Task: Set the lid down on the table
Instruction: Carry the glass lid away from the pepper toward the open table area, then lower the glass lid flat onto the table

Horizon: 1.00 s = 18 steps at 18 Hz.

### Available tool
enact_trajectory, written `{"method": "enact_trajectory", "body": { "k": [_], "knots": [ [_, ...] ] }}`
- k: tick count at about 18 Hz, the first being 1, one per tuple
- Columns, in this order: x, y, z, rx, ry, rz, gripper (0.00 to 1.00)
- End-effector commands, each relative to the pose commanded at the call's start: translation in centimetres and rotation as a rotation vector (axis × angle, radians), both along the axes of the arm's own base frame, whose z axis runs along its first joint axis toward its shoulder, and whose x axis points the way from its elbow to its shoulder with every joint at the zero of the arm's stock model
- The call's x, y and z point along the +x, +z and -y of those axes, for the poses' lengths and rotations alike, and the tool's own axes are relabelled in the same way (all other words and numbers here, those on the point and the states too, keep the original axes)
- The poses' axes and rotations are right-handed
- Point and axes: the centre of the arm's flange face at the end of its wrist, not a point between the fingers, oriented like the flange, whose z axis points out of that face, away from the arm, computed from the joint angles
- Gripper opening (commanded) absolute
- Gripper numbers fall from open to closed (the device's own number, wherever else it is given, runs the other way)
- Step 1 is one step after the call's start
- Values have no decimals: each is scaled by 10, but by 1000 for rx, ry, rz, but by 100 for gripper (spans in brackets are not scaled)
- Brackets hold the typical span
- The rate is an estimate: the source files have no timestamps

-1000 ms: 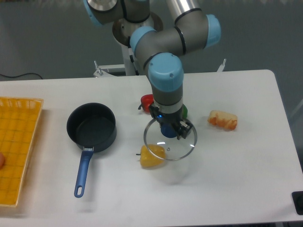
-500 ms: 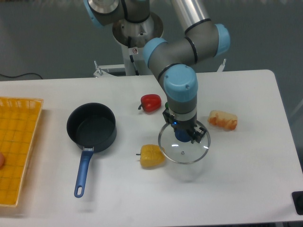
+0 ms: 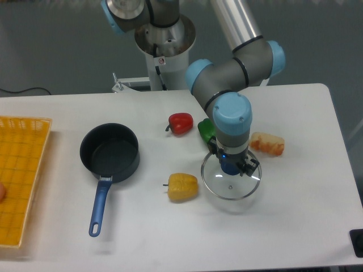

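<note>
A: Where is the lid found in relation to the gripper?

B: It is seen directly beneath the gripper. The dark blue knob at its centre is clamped between the two fingers, so the glass disc hangs from the claw and spreads out around and below it.

A: Is it resting on the table?

B: No. The disc is held up over the white surface, with a faint shadow just beneath its near rim.

A: How is it placed relative to the pot?

B: It is well to the right of the pot and slightly nearer the front edge. The yellow pepper lies between the two, just beside the lid's left rim. The green pepper is partly hidden behind the arm, above the lid, and the red pepper is farther up and to the left. A wrapped orange item is set to the upper right of the lid.

A: And the arm's pose?

B: The wrist is pointed straight down over the lid. The forearm is angled up and back from the blue-capped joints towards the base behind the table. A yellow tray is seen far to the pot's left.
</note>
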Motion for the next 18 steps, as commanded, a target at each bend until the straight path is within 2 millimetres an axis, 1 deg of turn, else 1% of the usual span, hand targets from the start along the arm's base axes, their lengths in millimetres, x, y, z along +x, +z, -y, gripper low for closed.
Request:
{"method": "enact_trajectory", "body": {
  "k": [3, 11, 18],
  "knots": [
    [-4, -6, -3, -3, 0, 4, 56],
    [-15, -20, 6, -15, 2, 22, 56],
    [-16, -32, 5, -24, 2, 36, 56]
  ]
}}
